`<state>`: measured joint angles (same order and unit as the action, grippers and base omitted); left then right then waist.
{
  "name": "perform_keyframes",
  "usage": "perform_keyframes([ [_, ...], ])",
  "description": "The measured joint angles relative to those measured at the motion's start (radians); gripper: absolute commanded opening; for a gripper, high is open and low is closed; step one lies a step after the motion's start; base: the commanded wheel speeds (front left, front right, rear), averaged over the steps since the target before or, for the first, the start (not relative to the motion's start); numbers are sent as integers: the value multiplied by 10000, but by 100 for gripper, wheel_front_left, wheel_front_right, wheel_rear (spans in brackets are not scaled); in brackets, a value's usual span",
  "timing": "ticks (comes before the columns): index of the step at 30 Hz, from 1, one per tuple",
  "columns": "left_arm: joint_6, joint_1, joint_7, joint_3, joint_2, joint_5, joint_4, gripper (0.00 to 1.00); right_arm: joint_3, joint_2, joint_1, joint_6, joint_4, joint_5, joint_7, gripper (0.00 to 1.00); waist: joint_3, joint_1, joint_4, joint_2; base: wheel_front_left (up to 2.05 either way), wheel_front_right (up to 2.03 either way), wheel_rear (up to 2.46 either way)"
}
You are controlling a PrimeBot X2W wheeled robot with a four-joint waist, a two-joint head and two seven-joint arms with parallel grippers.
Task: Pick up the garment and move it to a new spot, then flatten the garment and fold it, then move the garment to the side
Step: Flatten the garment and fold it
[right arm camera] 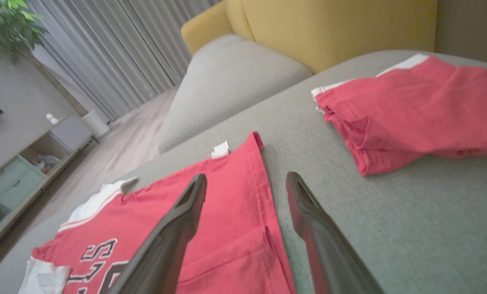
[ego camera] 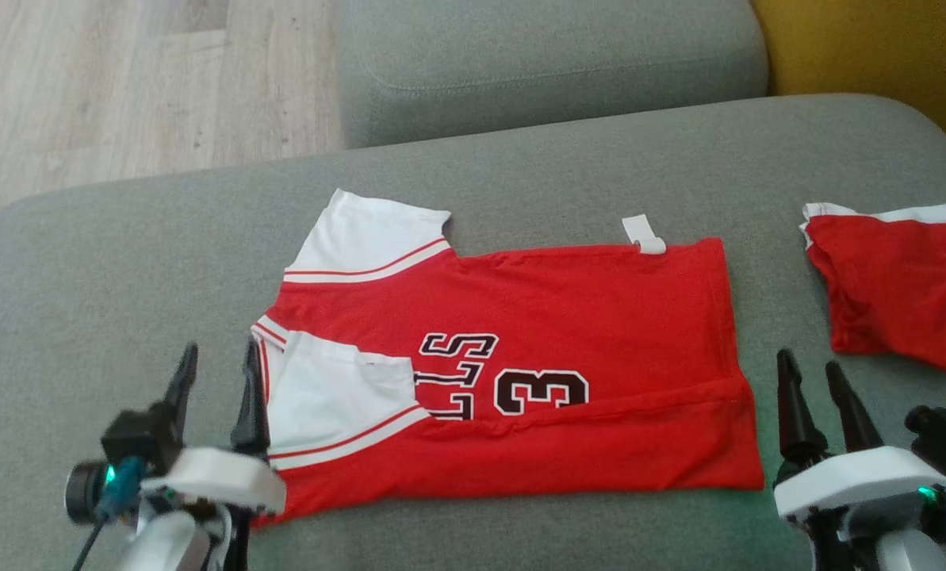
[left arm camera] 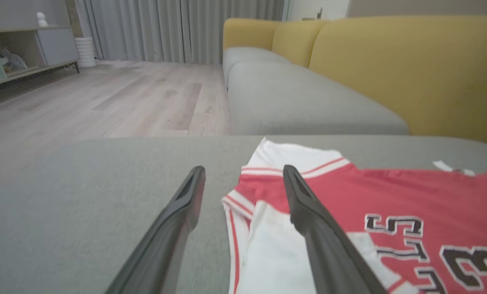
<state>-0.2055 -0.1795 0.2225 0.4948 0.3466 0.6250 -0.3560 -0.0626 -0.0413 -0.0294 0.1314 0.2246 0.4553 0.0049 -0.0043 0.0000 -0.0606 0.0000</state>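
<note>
Both jaws spread, empty, flanking the part-folded jersey (ego camera: 584,317) on the grey sofa cushion (ego camera: 124,262). Next fold, I'd say: pinch both far corners together, lift level, keep edges aligned.

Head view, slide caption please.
Partly folded red jersey on grey cushion, left gripper and right gripper open at its ends.

The red garment (ego camera: 568,317) bore a black, white-edged numeral 3 (ego camera: 541,391). Beside it stood letters (ego camera: 457,373) that seemed to read "LLS", their start covered by a folded white sleeve (ego camera: 338,396). The white tag (ego camera: 643,235) at its edge was too small to read.
</note>
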Motion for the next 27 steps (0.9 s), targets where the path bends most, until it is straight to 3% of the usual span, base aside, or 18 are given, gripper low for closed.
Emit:
perform_keyframes([
  [5, 180, -268, 268, -476, -199, -242, 884, 100, 445, 2, 233, 0, -171, 186, -1436, 100, 257, 0, -86, 0, 0, 0, 0],
  [10, 709, -1140, 86, -374, -10, -673, 963, 100, 629, -6, 1057, 0, -293, 151, -1946, 100, 860, 0, -254, 0, 0, 0, 0],
  [17, 1975, -5017, -1862, 215, 1026, -1523, -456, 100, 1197, -19, 2521, 0, -472, -125, -2015, 100, 2047, 2, -646, 0, 0, 0, 0],
  [18, 1975, -5017, -1862, 215, 1026, -1523, -456, 100, 1197, -19, 2521, 0, -472, -125, -2015, 100, 2047, 2, -646, 0, 0, 0, 0],
  [22, 2926, -6777, -3041, 675, 1476, -1850, -1929, 100, 1308, -23, 3212, 0, -502, -272, -2015, 100, 2692, 4, -1032, 0, 0, 0, 0],
  [27, 3302, -7809, -4502, 1379, 1524, -1743, -3522, 100, 1170, -29, 3661, 0, -489, -198, -2019, 100, 3284, 3, -1602, 0, 0, 0, 0],
])
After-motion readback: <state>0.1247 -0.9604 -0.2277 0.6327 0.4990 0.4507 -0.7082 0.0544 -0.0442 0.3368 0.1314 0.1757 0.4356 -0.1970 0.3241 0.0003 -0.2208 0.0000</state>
